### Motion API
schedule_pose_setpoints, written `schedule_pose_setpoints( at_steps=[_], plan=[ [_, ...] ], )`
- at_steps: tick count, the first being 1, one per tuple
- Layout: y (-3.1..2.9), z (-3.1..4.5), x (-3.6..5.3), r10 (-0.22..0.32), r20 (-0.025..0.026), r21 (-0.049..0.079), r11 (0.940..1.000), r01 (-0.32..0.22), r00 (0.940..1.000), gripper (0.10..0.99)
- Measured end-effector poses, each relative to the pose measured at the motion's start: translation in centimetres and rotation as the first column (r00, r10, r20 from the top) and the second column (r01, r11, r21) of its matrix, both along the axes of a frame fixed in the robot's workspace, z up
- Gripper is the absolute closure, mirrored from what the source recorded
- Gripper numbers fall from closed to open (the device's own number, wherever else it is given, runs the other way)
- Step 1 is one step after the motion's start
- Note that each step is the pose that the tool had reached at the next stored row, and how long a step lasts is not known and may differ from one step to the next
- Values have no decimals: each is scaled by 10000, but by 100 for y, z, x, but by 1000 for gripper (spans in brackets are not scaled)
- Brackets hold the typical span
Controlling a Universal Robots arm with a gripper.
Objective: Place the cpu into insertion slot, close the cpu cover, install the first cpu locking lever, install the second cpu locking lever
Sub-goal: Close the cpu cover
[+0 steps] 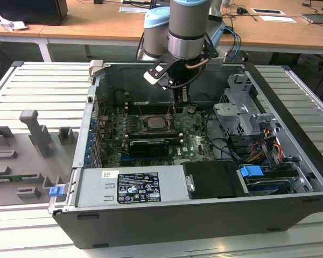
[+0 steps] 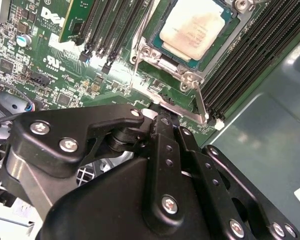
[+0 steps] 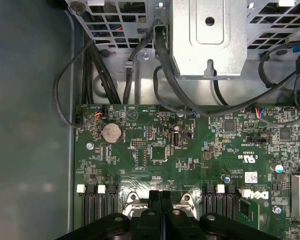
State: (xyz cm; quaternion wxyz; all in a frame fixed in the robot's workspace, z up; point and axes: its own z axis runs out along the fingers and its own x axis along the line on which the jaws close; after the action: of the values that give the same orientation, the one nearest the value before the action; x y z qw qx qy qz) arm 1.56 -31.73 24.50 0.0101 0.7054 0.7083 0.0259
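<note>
Inside the computer case [image 1: 151, 226], toward the far edge of the green circuit board [image 1: 196, 141], in the exterior view: cpu [image 1: 152, 123] lying flat in the insertion slot [image 1: 140, 129]. Gripper [image 1: 175, 107] lowered just beside the slot, on the exterior view's right.

In the second wrist view: cpu [image 2: 195, 27] seated, dull metal top up. Thin frame of the cpu cover [image 2: 162, 59] still raised, standing open at the side of the socket. Gripper [image 2: 162, 120] with fingers pressed together, nothing visibly pinched between them. Tip just beside the free edge of the raised cpu cover; touching or apart, cannot tell.

In the first wrist view: gripper [image 3: 161, 197] again closed tight, poised at the socket's metal edge, with memory slots [image 3: 92, 207] on either side. Coin cell [image 3: 111, 133] farther across the board, toward the drive cage [image 3: 210, 35].

On handling, as judgement:
- **Chip:** probably light, rigid and smooth-topped, with a delicate underside. Best held by opposite edges and kept level.
- **Cover:** likely stiff thin sheet.
- **Lever:** likely springy wire, best pushed near its free end.
</note>
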Motion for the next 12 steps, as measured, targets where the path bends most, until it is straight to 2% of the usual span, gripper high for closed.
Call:
schedule_pose_setpoints(
  at_steps=[5, 12],
  plan=[
    [0, 0, -48, 0, 0, -1, 10000, 0, 10000, 980],
    [1, -15, -183, 0, 1, -1, 10000, 0, 10000, 980]
  ],
)
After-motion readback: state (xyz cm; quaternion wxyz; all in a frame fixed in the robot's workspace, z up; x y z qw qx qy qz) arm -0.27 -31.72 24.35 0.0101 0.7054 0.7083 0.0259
